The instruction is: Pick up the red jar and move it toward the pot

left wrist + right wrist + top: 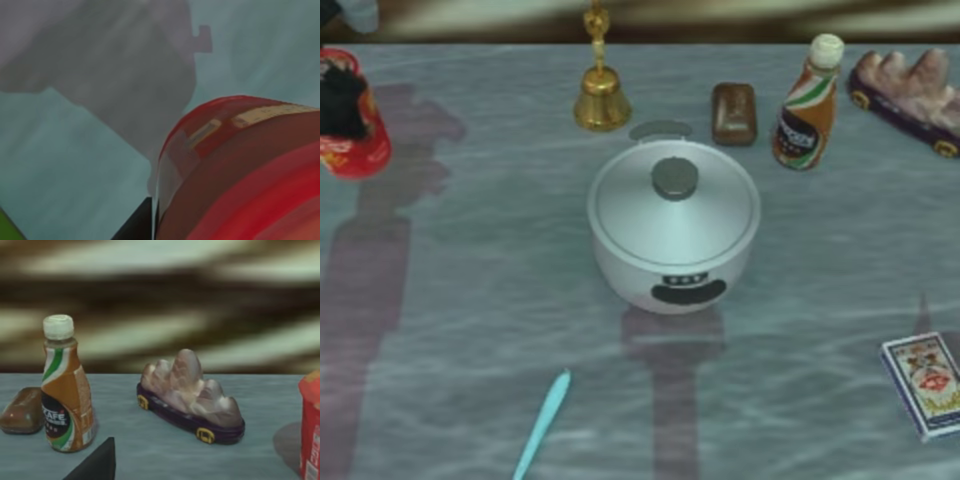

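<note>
From above, the red jar (350, 135) sits at the table's far left edge under the dark left gripper (340, 100), well apart from the pot (673, 225) at centre. The left wrist view fills with jar; whether the claw pinches it cannot be told. The right wrist view shows a coffee bottle (65, 390); the right gripper's claw is unclear. Judged step: carrying the jar rightward toward the pot.

Your top view looks steeply down on the worktop (470, 300), with the pot (673, 225) at centre. Your left wrist view sits very close against the jar (240, 170), facing down at the worktop surface. Your right wrist view looks low and level across the far right corner. It shares the bottle (65, 390), the brown block (22, 411) and the rock ornament (190, 395) with the top view.
</note>
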Controlling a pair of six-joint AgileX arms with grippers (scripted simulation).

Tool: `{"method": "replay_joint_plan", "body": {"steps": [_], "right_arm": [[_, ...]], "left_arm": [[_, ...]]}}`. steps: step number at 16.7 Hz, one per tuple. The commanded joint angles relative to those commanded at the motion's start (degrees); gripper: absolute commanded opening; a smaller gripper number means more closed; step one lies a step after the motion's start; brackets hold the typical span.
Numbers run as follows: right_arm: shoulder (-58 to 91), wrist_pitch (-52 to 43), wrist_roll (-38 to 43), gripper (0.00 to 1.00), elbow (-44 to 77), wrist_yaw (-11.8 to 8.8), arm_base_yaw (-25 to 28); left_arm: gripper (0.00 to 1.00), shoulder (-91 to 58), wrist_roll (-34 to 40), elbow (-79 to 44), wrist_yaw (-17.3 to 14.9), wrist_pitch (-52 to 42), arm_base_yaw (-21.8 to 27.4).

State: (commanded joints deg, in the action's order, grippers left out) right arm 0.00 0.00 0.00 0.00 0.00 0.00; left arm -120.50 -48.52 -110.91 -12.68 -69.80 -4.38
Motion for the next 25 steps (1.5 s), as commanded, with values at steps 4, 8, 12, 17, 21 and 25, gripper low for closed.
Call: {"method": "replay_joint_plan", "body": {"steps": [4, 8, 12, 17, 21, 25], "right_arm": [[0.00, 0.00, 0.00, 1.00, 0.00, 0.00, 0.00], [0.00, 0.00, 0.00, 1.00, 0.00, 0.00, 0.00], [0.00, 0.00, 0.00, 1.00, 0.00, 0.00, 0.00], [0.00, 0.00, 0.00, 1.00, 0.00, 0.00, 0.00], [0.00, 0.00, 0.00, 1.00, 0.00, 0.00, 0.00], [0.00, 0.00, 0.00, 1.00, 0.00, 0.00, 0.00]], "left_arm": [[0.00, 1.32, 8.72, 3.67, 2.54, 2.94, 3.10], [0.00, 3.68, 26.26, 10.53, 6.89, 7.99, 9.00], [0.00, 6.93, 46.11, 18.52, 11.87, 14.08, 15.59], [0.00, 10.68, 63.03, 26.56, 16.79, 20.40, 21.86], [0.00, 11.48, 65.96, 28.26, 17.85, 21.75, 23.17], [0.00, 11.10, 65.80, 28.23, 17.75, 21.81, 22.86]]}}
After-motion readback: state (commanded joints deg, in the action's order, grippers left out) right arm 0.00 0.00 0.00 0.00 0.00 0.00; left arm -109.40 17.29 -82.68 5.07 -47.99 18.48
